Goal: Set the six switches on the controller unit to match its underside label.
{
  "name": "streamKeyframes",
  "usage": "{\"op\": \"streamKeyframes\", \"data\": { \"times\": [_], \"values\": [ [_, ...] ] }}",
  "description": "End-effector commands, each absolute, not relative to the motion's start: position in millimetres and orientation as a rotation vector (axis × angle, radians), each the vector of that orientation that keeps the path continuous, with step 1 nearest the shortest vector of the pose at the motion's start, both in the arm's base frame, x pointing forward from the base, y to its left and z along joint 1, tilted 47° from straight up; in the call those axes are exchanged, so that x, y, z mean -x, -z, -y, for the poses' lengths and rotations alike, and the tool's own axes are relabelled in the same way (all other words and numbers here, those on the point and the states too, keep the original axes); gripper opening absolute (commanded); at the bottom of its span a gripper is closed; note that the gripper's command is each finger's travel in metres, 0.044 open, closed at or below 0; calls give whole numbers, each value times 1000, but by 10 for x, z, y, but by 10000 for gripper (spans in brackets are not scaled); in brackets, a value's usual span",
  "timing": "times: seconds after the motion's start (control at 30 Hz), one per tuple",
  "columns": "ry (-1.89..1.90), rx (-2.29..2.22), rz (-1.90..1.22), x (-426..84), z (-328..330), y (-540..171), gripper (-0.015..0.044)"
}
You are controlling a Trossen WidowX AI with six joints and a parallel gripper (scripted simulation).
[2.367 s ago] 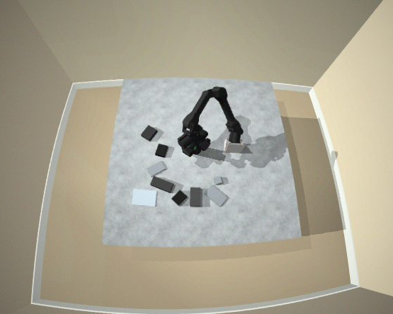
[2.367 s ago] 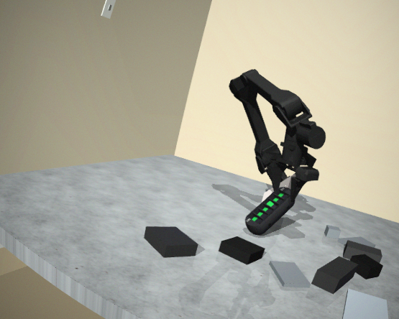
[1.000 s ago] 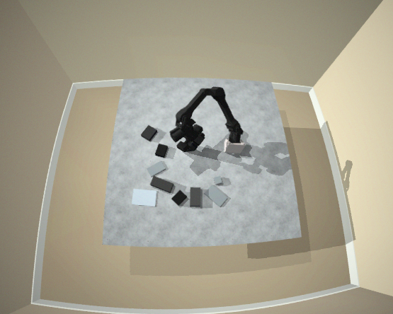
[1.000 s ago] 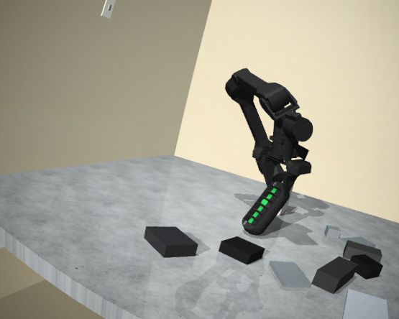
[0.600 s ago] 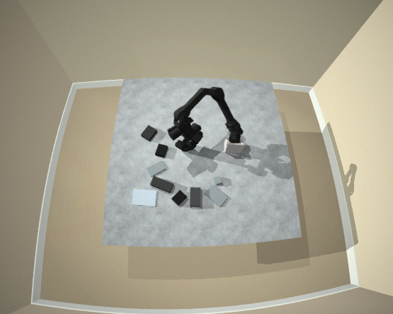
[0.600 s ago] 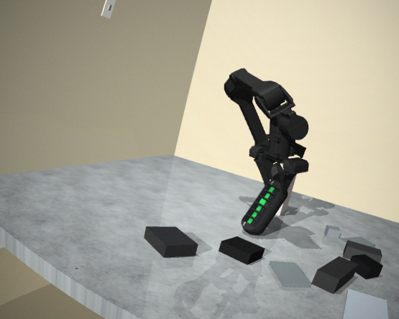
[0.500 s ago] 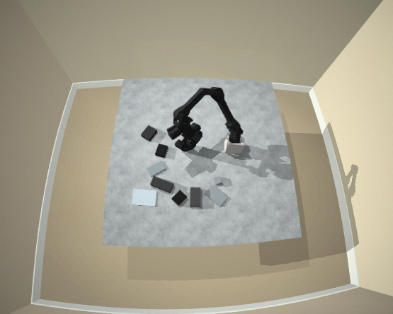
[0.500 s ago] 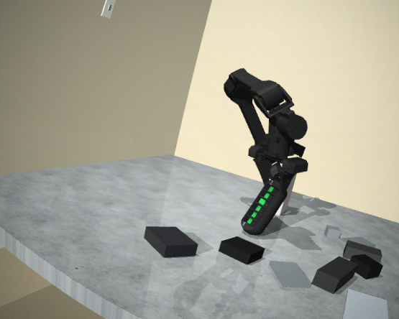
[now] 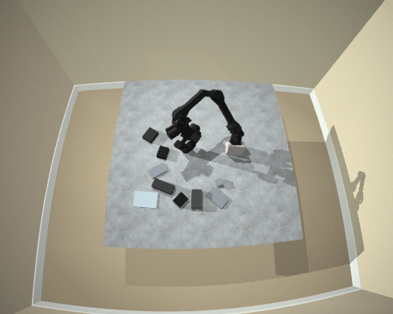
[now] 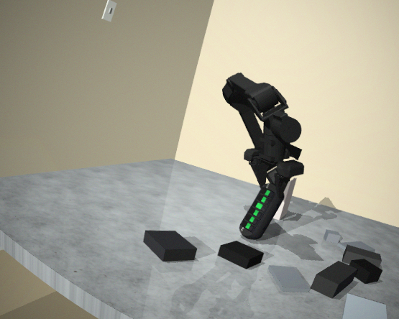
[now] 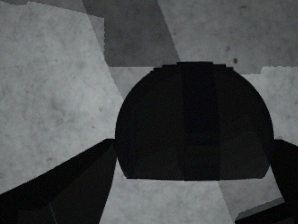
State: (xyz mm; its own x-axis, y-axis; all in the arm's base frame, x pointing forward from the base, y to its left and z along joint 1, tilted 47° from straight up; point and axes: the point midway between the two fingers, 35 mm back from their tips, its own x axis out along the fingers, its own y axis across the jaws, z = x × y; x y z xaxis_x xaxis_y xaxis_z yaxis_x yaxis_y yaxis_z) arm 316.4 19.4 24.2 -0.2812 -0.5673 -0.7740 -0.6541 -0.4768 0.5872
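Note:
The dark grey controller unit (image 10: 259, 210) (image 11: 195, 120) is held steeply tilted above the bench (image 10: 76, 201) (image 9: 199, 226). Its lower end hangs above the surface and its upper end is raised. Its row of green rocker switches (image 10: 257, 207) faces the left in the exterior view. Its underside label is not visible. My gripper (image 10: 272, 184) (image 9: 185, 141) (image 11: 193, 148) grips the unit's upper end from above, with a finger on each side. In the wrist view the unit's rounded dark end fills the space between the fingers.
Two black boxes (image 10: 170, 245) (image 10: 240, 253) lie just in front of the unit. Further right lie a grey plate (image 10: 288, 278), dark blocks (image 10: 333, 278) (image 10: 365, 269), a small grey cube (image 10: 332, 236) and a pale plate (image 9: 146, 199). The arm's white base (image 9: 234, 149) stands behind the unit.

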Motion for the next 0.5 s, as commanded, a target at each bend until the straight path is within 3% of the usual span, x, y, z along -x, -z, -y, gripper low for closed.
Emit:
{"op": "streamKeyframes", "data": {
  "times": [0.0,0.47],
  "values": [
    [-1898,1833,-1580,-3201,-135,-236,335],
    [-1881,1867,-1588,-3282,-89,-289,335]
  ]
}}
